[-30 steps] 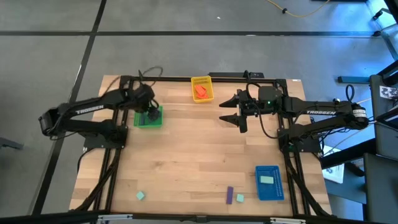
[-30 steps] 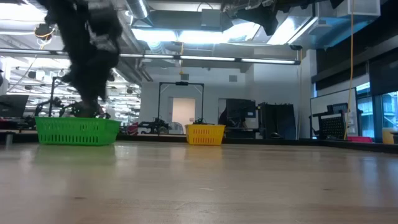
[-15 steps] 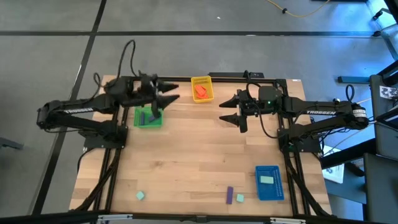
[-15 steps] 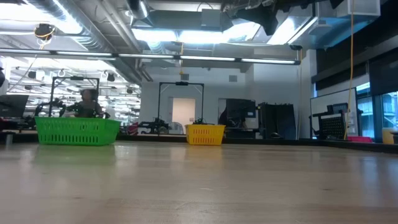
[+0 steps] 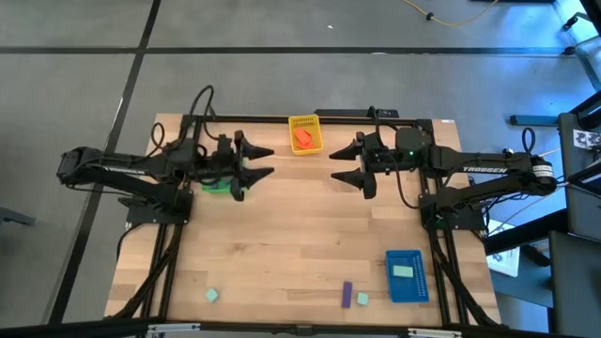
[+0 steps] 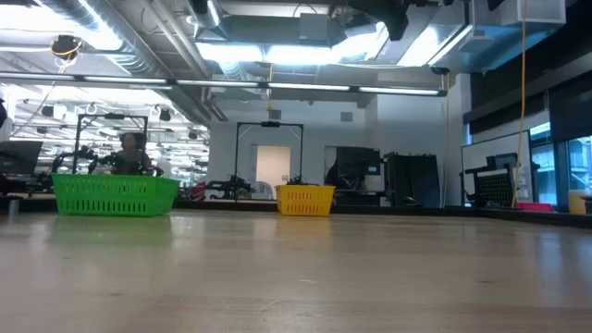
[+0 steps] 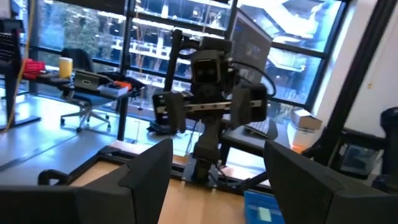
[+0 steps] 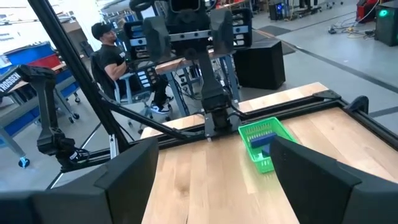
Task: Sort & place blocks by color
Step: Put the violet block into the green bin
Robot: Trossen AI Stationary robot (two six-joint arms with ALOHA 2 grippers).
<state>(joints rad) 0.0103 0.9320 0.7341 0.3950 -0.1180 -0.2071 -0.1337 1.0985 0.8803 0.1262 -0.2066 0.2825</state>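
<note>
Left end effector (image 5: 266,161) and right end effector (image 5: 340,164) raised, fingers spread, facing.

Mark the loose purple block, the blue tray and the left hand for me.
purple block (image 5: 346,293), high view, its top face.
blue tray (image 5: 406,288), high view, bare floor near its edge.
left hand (image 5: 266,161), high view, midway between open fingertips.

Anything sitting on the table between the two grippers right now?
No. In the high view, only bare table lies between the left gripper, fingers spread, and the right gripper, also spread. The yellow tray sits off that line, toward the far edge.
</note>
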